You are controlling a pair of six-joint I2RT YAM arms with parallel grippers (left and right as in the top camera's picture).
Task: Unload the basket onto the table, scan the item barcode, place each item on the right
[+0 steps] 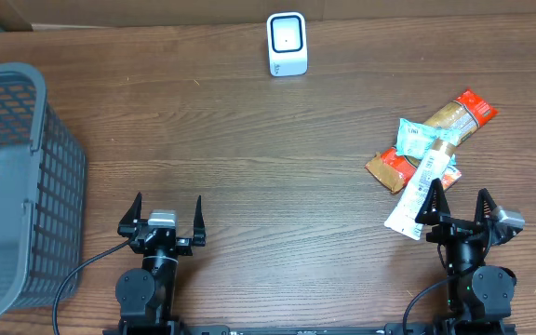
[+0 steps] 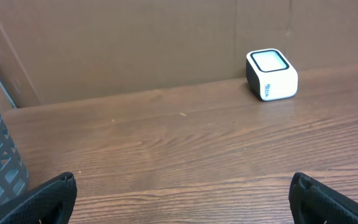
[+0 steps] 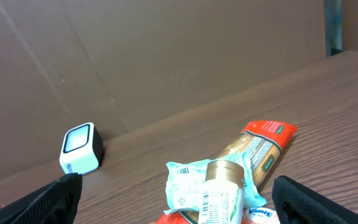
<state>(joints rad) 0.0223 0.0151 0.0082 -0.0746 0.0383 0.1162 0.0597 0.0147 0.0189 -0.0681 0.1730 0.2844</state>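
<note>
— Where are we?
— Nothing grabbed yet, I reckon. My right tool (image 1: pixel 457 195) is released, jaws wide, just beside the near end of the long white plastic tube (image 1: pixel 423 191). My left tool (image 1: pixel 167 203), released too, hangs over the brown wooden desk (image 1: pixel 277 158).
— Next?
— Lift one item off the heap, tube, teal-and-white tissue pack (image 1: pixel 417 140) or tan-and-red packet (image 1: pixel 449 119), and face its barcode to the small white box scanner (image 1: pixel 287 44) at the far edge.
— Print?
— "Kleenex", seemingly on the tissue pack.

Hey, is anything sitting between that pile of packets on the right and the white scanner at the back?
Nothing visible does. Only bare table lies between the pile of packets and the scanner. The open right gripper sits right beside the pile, nothing between them, and the basket is far off left.
</note>
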